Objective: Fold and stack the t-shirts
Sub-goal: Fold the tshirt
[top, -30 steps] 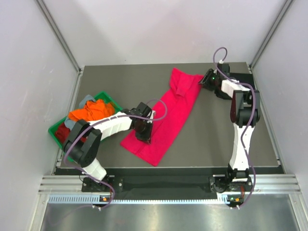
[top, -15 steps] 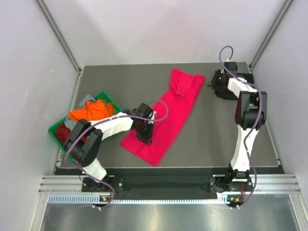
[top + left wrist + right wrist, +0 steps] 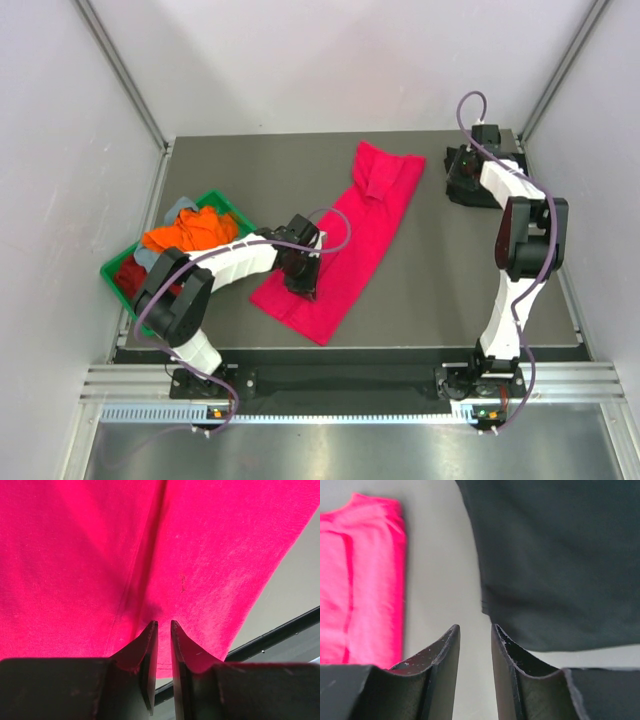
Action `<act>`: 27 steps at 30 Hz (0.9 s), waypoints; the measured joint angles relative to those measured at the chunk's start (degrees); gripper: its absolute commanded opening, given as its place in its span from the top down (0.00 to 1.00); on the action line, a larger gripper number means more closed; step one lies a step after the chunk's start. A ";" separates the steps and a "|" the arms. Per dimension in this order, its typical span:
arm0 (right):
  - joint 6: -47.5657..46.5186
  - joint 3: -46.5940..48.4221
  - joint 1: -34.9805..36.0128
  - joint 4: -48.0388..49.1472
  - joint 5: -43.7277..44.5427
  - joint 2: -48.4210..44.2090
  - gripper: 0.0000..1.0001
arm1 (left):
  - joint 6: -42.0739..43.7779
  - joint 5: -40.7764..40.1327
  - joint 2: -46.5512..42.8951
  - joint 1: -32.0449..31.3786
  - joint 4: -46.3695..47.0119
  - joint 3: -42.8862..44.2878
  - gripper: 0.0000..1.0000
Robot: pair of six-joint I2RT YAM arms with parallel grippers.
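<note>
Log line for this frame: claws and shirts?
left claw: closed, empty, over pink t-shirt | right claw: open, empty, beside black t-shirt edge | other tees: piled in green tray

A dark grey desk (image 3: pixel 430 290) fills the floor of a booth, shut in by plain white walls (image 3: pixel 330 60) at the left, back and right, with thin metal posts (image 3: pixel 120 70) running up the corners. A green plastic tray (image 3: pixel 108 270) sits at the desk's left edge, turned at an angle to it. Along the near edge lies a silver rail (image 3: pixel 340 385) of ribbed metal, and below it a flat steel sheet (image 3: pixel 350 450).
</note>
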 measured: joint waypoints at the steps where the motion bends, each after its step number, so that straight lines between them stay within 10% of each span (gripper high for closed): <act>1: -0.17 -0.31 0.02 -0.17 0.37 0.00 0.68 | 0.00 0.00 0.00 0.00 -0.02 0.00 0.79; 27: -7.15 -0.52 0.28 -5.16 4.44 1.73 0.75 | 0.15 -0.31 -0.09 0.00 -0.28 2.45 0.79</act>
